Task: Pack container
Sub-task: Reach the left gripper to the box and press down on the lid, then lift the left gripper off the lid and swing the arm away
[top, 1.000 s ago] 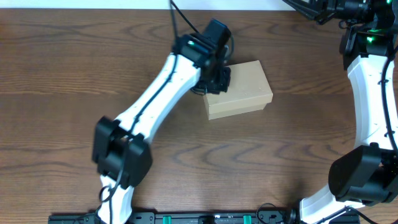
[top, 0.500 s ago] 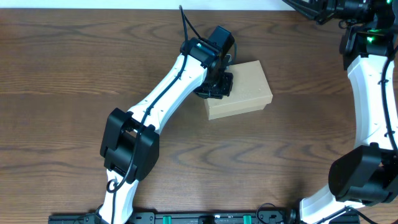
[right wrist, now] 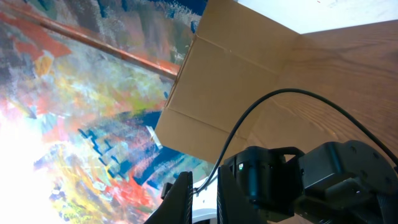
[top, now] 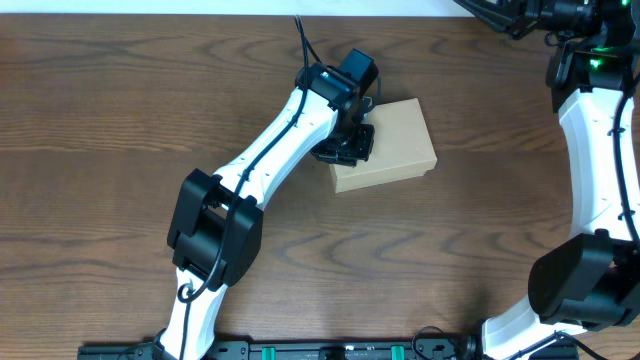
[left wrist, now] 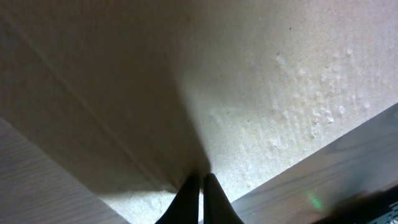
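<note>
The container is a plain tan cardboard box with its lid down, lying at the table's centre back. My left gripper is shut, and its tips press down on the box's left end near the edge. In the left wrist view the cardboard fills the frame, and the dark fingertips meet on its top surface beside a fold line. My right gripper is raised off at the far right, shut on nothing and pointing away from the table; the overhead view shows only its white arm.
Brown wooden tabletop surrounds the box. The right wrist view shows a larger cardboard box against a brightly painted cloth, and a cable crossing in front.
My left arm has swung its elbow to the right and the gripper has slid a little further onto the box's left end. The box has barely shifted. The right arm is still.
</note>
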Controlling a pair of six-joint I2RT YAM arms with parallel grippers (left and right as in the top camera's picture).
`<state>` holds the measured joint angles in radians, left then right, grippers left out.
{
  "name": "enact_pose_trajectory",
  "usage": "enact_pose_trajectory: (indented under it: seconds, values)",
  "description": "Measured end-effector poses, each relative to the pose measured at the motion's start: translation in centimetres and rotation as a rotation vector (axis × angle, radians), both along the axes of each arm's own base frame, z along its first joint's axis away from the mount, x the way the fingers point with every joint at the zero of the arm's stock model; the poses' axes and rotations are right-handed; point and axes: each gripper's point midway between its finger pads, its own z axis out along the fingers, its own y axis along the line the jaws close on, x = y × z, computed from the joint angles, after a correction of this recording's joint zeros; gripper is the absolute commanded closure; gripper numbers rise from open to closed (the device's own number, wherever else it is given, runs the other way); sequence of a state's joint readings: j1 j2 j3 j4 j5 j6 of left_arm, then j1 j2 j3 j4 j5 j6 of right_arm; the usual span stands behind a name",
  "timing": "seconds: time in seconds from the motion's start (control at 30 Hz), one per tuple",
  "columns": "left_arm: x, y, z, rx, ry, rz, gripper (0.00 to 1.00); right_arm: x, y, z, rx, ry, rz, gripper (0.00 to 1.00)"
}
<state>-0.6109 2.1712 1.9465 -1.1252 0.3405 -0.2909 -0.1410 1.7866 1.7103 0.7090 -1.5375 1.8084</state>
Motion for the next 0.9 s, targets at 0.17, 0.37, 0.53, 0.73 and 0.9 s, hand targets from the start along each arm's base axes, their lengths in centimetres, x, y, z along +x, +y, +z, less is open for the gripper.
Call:
enact_pose_trajectory:
  seconds: [0.17,0.37,0.53,0.73,0.9]
  values:
    - [0.0,0.0,0.0,0.003,-0.003,-0.001,0.94,0.0,0.0,0.0,0.0,0.0,0.0,0.93]
    - [0.3,0.2,0.6,0.012,-0.019,-0.001,0.94,-0.2,0.0,0.2,-0.005,-0.032,0.0,0.92]
    - [2.6,0.5,3.8,0.017,-0.13,0.017,0.94,-0.2,0.0,0.3,-0.007,-0.046,-0.001,0.92]
    - [4.4,3.1,12.6,0.014,-0.34,0.07,0.94,0.0,-0.8,0.3,-0.008,-0.049,-0.019,0.92]
    - [4.0,7.2,20.2,0.021,-0.506,0.141,0.94,0.4,-3.0,0.5,-0.012,-0.063,-0.073,0.7]
